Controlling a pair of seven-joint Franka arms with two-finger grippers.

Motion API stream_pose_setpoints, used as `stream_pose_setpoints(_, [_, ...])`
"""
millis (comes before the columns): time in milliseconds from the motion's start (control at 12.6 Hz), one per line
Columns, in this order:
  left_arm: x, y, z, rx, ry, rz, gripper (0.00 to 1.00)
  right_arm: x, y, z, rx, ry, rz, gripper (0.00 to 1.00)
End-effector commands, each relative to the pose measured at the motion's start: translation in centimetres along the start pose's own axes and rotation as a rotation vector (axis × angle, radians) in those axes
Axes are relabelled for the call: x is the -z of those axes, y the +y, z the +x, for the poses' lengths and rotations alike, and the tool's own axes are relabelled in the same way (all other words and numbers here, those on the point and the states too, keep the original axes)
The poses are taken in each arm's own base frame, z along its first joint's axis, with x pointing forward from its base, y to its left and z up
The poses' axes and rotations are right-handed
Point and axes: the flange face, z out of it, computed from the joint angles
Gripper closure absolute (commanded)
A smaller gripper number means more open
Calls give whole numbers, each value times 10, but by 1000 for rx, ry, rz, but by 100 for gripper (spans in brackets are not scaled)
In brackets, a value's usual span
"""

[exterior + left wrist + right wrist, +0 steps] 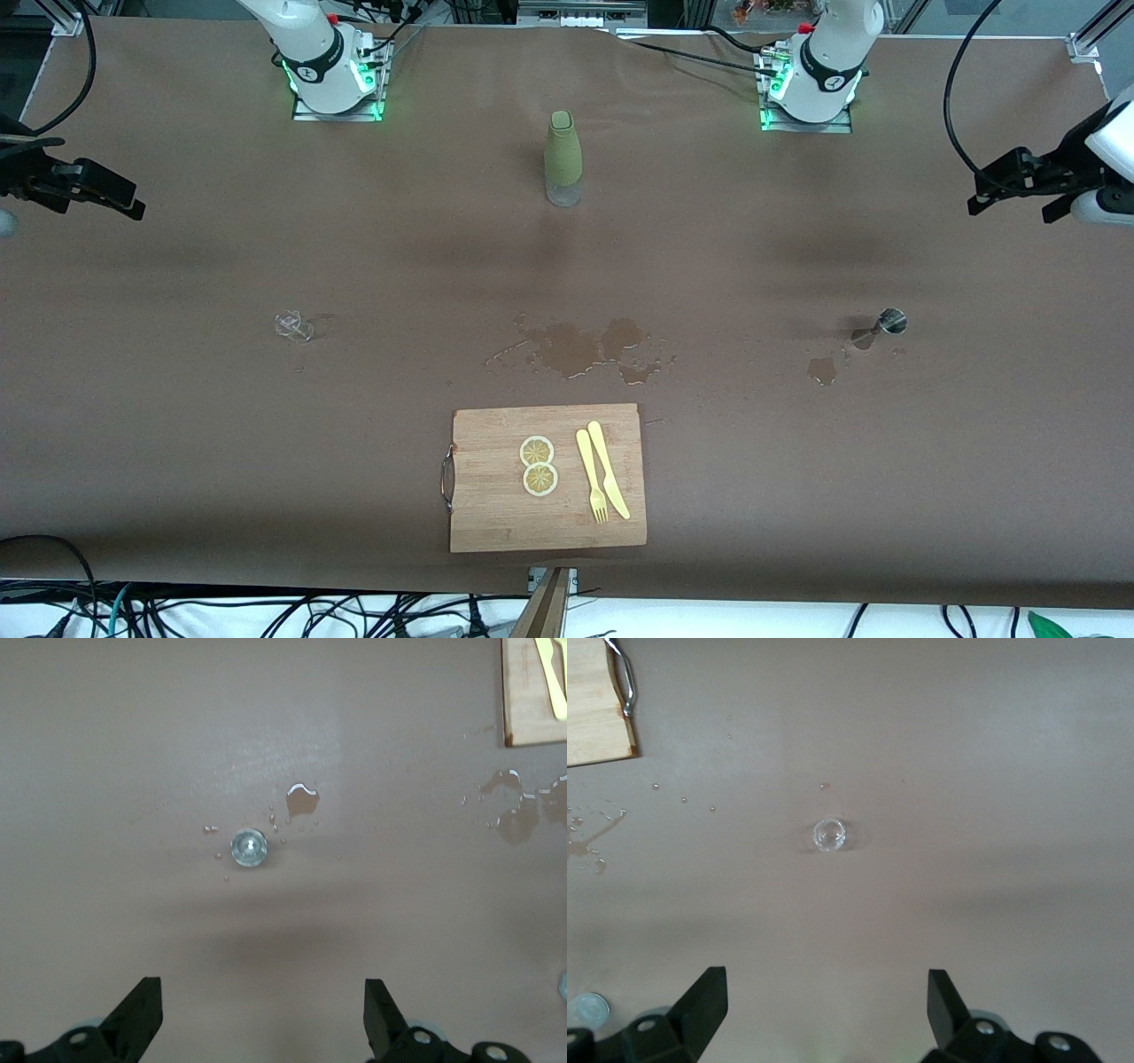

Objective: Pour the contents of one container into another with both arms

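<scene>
The metal jigger is standing ahead of the left gripper, whose wide-open jaws are holding nothing. The small glass is standing ahead of the right gripper, equally spread and empty. Both arms are hanging raised at the table's ends.

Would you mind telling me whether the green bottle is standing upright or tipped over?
Upright: the green bottle stands on its clear base with its neck pointing up, between the two arm bases.

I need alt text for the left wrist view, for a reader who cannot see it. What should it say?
The open left gripper hangs high over a brown table, looking down on a small metal cup that stands upright among water drops and a small puddle. A larger spill and a corner of a wooden cutting board show at the edge.
</scene>
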Motion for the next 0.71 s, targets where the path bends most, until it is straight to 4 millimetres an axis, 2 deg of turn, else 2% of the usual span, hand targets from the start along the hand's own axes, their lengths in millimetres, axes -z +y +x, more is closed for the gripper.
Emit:
stream_pose_setpoints(0, [2,13,-9,-5,-15,36,0,4,-8,1,9,25,11,0])
stream_pose_setpoints(238, [17,13,-11,2,-38,26,0,-1,-2,4,-3,19,16,0])
stream_pose_setpoints(635, [19,11,-12,6,-51,38,0,-4,-2,7,-5,13,17,0])
